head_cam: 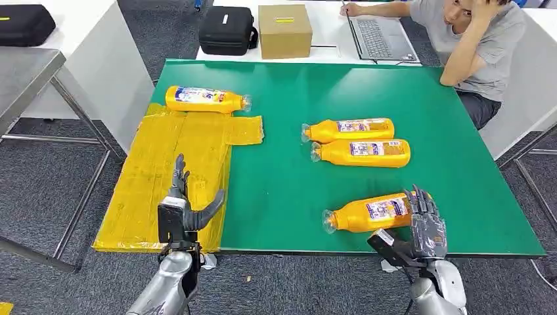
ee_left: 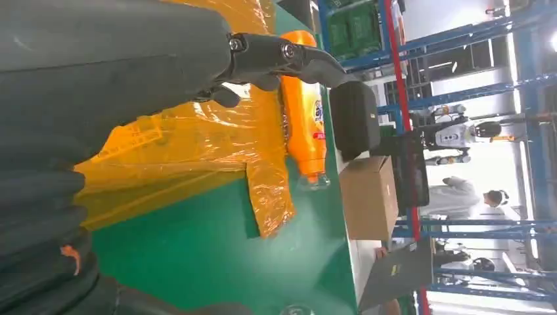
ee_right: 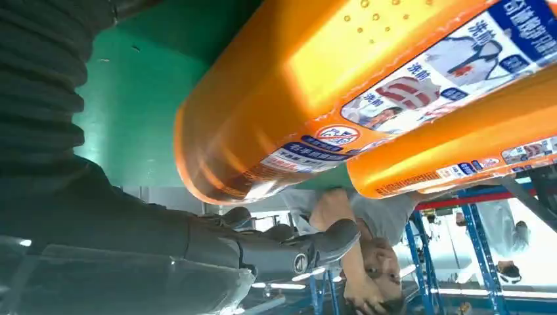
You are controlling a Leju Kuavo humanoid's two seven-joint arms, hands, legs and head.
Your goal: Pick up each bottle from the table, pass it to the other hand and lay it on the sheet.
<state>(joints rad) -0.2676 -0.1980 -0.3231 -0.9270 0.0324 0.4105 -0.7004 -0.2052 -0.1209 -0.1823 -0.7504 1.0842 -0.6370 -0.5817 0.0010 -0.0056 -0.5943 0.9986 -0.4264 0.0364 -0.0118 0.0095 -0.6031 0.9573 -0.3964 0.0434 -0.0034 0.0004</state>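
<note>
The fingers of the right hand (head_cam: 425, 220) are being held spread and upright at the flat base end of the nearest orange plastic bottle (head_cam: 368, 213), with nothing gripped between them; whether they are touching its base cannot be told, though in the right wrist view the bottle's base (ee_right: 276, 125) is looming just beside the thumb (ee_right: 289, 249). This bottle is lying on its side near the front edge of the green table (head_cam: 295, 177), its clear cap pointing away from the fingers toward the robot's left. It is being judged as stiff-walled, smooth and likely slippery, moderately heavy if full, and prone to rolling; a hold around the middle of the body, across the label, is being judged safest. Beyond the fingers, two more orange bottles (head_cam: 358, 141) are lying side by side, well apart from the hand. The fingers of the left hand (head_cam: 184, 207) are being held apart and empty over the crinkled yellow plastic sheet (head_cam: 157, 177), and beyond them one orange bottle (head_cam: 205, 99) is already lying at the sheet's far edge. A seated person (head_cam: 473, 46) is working at a laptop beyond the table.
</note>
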